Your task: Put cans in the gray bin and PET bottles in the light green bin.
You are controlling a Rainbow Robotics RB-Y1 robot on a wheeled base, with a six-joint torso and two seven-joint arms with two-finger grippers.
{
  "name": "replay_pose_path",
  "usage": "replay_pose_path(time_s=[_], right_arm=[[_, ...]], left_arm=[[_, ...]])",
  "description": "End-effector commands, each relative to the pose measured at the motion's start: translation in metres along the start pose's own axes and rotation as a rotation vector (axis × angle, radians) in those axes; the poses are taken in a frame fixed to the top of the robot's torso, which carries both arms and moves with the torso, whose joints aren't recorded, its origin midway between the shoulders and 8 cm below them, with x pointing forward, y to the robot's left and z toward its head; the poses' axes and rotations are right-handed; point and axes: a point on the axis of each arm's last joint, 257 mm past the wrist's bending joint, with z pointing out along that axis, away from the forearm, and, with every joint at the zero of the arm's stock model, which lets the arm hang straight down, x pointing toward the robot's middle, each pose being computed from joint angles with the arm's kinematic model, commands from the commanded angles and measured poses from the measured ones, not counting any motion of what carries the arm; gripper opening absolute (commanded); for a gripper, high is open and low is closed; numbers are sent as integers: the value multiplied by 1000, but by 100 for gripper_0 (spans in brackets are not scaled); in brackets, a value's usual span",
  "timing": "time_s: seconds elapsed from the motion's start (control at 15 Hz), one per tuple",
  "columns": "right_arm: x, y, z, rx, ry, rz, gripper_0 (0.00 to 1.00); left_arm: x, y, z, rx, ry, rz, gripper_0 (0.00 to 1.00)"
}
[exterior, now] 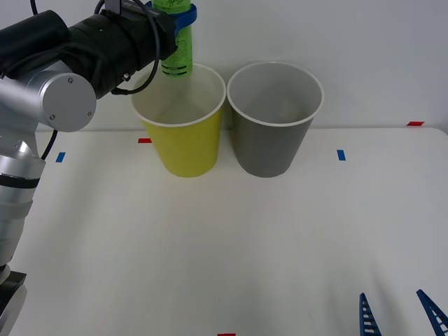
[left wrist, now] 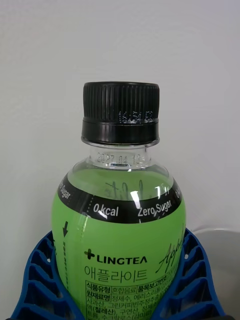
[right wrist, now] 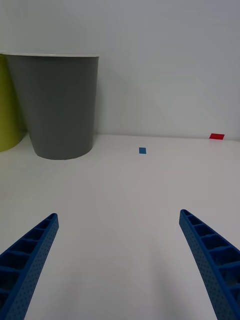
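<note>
Right end effector (exterior: 399,315) sits nearest the camera, low over the table (exterior: 224,245), fingers spread wide and empty — parked, with the gray bin (right wrist: 57,105) well ahead of it and to its left.

Left end effector (exterior: 175,17) is pinching the bottle (exterior: 176,49) around the body, blue fingers (left wrist: 37,280) wrapped on both sides of the green label, black cap (left wrist: 120,112) clear of the grip. Bottle hangs just above the far rim of the light green bin (exterior: 183,147), upright between the level fingers; gray bin stands just beside it on the right-arm side.

Progress: bottle lifted and carried to the correct bin, not yet released — looks like the drop is the only step left for it. No cans visible on the table, and nothing visible inside the gray bin from here.
</note>
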Motion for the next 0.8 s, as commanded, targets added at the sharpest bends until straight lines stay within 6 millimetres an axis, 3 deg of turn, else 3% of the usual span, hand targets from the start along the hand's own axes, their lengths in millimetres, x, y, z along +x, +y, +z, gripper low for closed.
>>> replay_pose_path(time_s=[0.07,0.13,0.2,0.27,0.53,0.67,0.8], right_arm=[[0,0,0,0,0,0,82],[0,0,0,0,0,0,82],[0,0,0,0,0,0,83],[0,0,0,0,0,0,82],[0,0,0,0,0,0,82],[0,0,0,0,0,0,82],[0,0,0,0,0,0,82]], left_arm=[[-7,3,0,-9,-29,3,0],[-7,3,0,-8,-29,-3,18],[-8,1,0,-2,-33,-15,77],[-8,0,0,2,-33,-23,100],[-12,-4,-4,33,-36,-57,100],[-9,0,-22,45,-28,-55,100],[-4,0,-59,46,-32,-46,100]])
